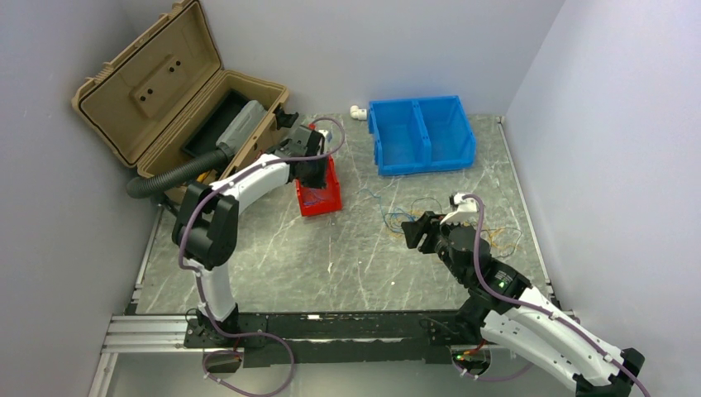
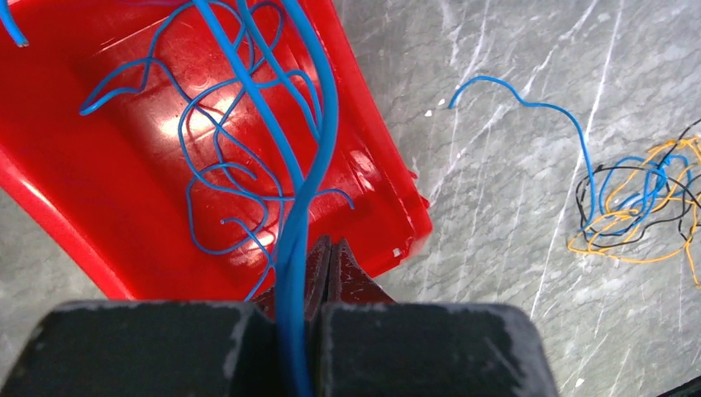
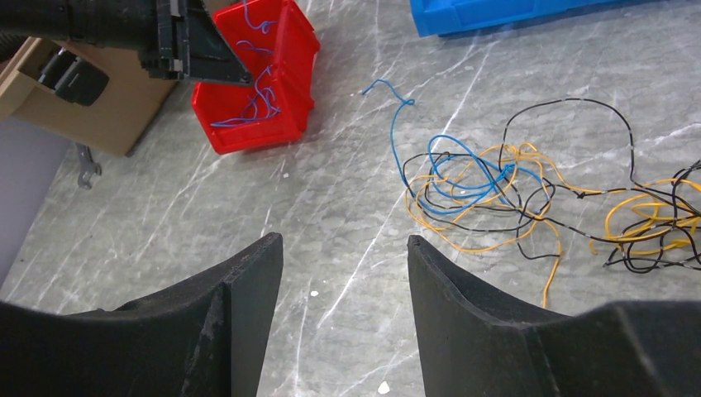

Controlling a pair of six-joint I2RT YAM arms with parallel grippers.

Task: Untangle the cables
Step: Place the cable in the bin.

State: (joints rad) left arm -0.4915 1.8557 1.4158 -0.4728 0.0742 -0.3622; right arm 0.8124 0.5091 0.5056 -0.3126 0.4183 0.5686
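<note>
From above, the left hand (image 1: 312, 172) hangs over the red bin (image 1: 321, 201), and the right hand (image 1: 416, 231) sits just beside the tangle of cables (image 1: 409, 211) on the surface (image 1: 331, 256). In the left wrist view, its fingers (image 2: 149, 347) are pinched together on blue wires (image 2: 307, 186) that trail into the bin. In the right wrist view, the right hand's fingers (image 3: 240, 289) stand apart, holding nothing, with the blue, orange and black tangle ahead.

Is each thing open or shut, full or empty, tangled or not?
Tan hard plastic case, lid open.
Small red plastic bin, holds loose blue wires.
Blue two-compartment plastic bin, empty.
Left gripper, shut on thin blue wire.
Right gripper, open, empty.
Blue, orange and black wire pile, tangled.
</note>
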